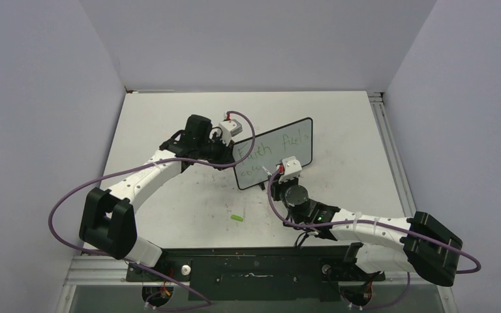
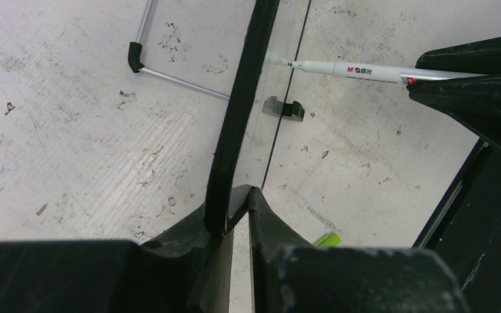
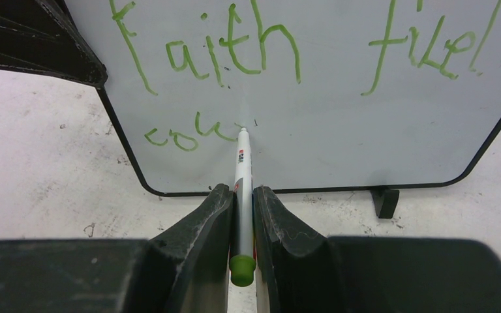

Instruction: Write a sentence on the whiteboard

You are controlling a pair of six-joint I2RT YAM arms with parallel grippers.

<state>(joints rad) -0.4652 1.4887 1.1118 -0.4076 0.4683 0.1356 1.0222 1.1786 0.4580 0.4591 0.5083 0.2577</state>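
The whiteboard (image 1: 293, 140) stands upright at mid table, its black frame (image 2: 241, 98) seen edge-on in the left wrist view. My left gripper (image 2: 238, 195) is shut on the board's left edge (image 1: 233, 156). Green writing, the sentence (image 3: 235, 52), reads "Faith fuels" on the top line and "cou" (image 3: 182, 135) below. My right gripper (image 3: 240, 190) is shut on a white marker (image 3: 242, 166) with a green end plug. The marker's tip touches the board (image 3: 365, 143) just right of "cou". From the left wrist view the marker (image 2: 359, 70) also shows, held by the right gripper (image 1: 280, 171).
A green marker cap (image 1: 237, 217) lies on the scuffed white tabletop in front of the board, and peeks past my left finger as the cap (image 2: 326, 240). The board has a black foot (image 3: 385, 202) and a wire rear stand (image 2: 169, 75). Walls enclose the table.
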